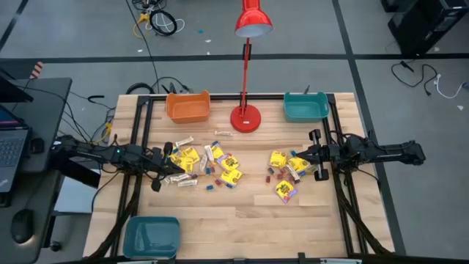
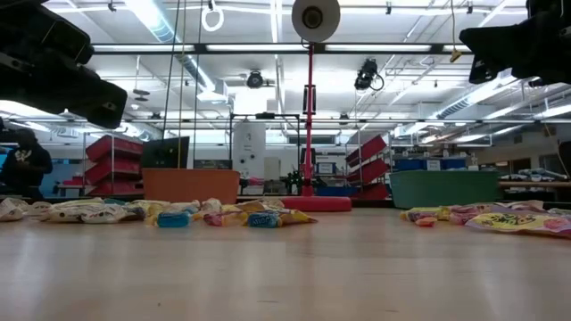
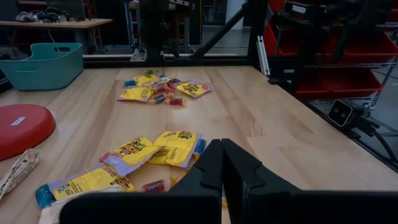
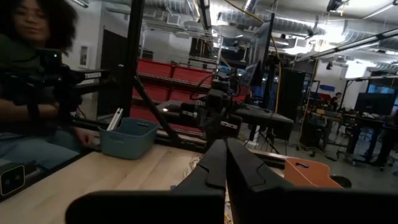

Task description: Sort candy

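The candy lies loose on the wooden table in two clusters. The left cluster (image 1: 204, 166) has yellow packets, pale bars and small red and blue pieces. The right cluster (image 1: 286, 174) is mostly yellow packets. In the left wrist view, yellow packets (image 3: 155, 149) lie just beyond my fingers and the other cluster (image 3: 161, 87) lies farther off. My left gripper (image 1: 174, 160) (image 3: 222, 163) hovers shut at the left cluster's edge. My right gripper (image 1: 299, 157) (image 4: 225, 160) hovers shut at the right cluster's edge. Both are above the table and hold nothing.
An orange bin (image 1: 188, 107) and a teal bin (image 1: 305, 107) stand at the far edge, with a red lamp's base (image 1: 246, 119) between them. Another teal bin (image 1: 152, 236) sits at the near left corner. A person (image 4: 31, 74) sits beyond the table's left side.
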Available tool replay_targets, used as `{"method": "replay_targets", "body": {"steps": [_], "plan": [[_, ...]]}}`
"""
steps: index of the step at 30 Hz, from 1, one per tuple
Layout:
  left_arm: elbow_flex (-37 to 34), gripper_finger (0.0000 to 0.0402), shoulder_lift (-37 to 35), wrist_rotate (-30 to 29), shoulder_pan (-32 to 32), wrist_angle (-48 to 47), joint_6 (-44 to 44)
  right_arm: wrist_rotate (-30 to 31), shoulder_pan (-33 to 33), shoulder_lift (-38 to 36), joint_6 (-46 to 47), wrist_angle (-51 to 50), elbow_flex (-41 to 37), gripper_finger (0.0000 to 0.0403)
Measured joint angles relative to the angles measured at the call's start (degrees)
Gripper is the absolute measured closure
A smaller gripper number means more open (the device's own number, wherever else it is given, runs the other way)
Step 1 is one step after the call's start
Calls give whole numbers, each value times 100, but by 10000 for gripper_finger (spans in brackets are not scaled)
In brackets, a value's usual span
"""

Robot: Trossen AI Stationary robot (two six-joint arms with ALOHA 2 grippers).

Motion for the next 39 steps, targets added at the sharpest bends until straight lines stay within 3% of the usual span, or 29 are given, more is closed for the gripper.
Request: {"method": "replay_targets", "body": {"steps": [30,36,39], "plan": [[0,398,0,-2,2,17,-3,0,-1,-1,0,1,0,403],[-2,398,0,-3,2,356,-1135,1,-1,-2,-1,1,0,403],[0,398,0,-94,1,728,-1157,0,0,0,0,0,0,403]]}}
